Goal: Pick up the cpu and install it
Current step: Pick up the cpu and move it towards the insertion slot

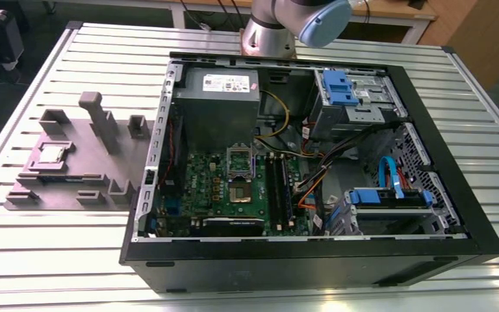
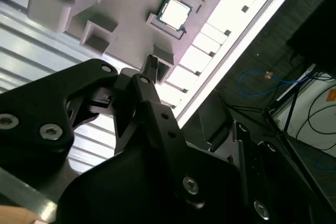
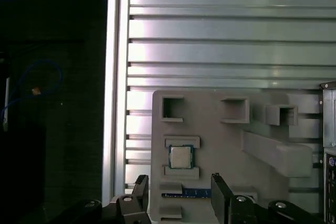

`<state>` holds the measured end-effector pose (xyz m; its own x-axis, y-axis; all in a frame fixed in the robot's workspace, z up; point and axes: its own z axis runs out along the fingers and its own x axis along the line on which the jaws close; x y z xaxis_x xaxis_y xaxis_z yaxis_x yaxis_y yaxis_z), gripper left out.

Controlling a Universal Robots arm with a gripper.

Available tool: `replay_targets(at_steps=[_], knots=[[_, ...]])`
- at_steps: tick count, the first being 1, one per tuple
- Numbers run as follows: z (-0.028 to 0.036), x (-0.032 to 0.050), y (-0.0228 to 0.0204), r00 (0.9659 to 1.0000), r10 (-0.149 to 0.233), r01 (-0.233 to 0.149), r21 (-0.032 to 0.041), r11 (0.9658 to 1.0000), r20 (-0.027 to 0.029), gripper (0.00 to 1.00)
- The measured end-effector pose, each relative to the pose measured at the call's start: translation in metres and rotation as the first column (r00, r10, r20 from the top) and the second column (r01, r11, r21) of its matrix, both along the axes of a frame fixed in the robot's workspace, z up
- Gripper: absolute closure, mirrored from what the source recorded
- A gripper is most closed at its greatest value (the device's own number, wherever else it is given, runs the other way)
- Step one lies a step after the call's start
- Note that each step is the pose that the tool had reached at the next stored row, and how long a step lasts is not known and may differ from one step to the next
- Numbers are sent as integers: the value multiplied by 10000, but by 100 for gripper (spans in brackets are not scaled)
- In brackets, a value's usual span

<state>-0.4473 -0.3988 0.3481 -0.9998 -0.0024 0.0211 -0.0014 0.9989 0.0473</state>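
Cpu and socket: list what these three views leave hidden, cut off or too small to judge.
The cpu: underside hidden in every view by its own top, as it lies in the grey fixture.
The socket: its pins too small in the exterior view to make out.
The arm: cut off by the exterior view's edge.

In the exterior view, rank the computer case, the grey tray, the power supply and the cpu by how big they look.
Largest to smallest:
case
tray
power supply
cpu
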Motion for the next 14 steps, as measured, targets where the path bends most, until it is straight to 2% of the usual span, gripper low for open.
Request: replay_targets(at_steps=[10,14], knots=[[-177,-1,-33,10000,65,-65,0,10000,0,41],[-194,0,-34,10000,98,-98,-2,10000,0,41]])
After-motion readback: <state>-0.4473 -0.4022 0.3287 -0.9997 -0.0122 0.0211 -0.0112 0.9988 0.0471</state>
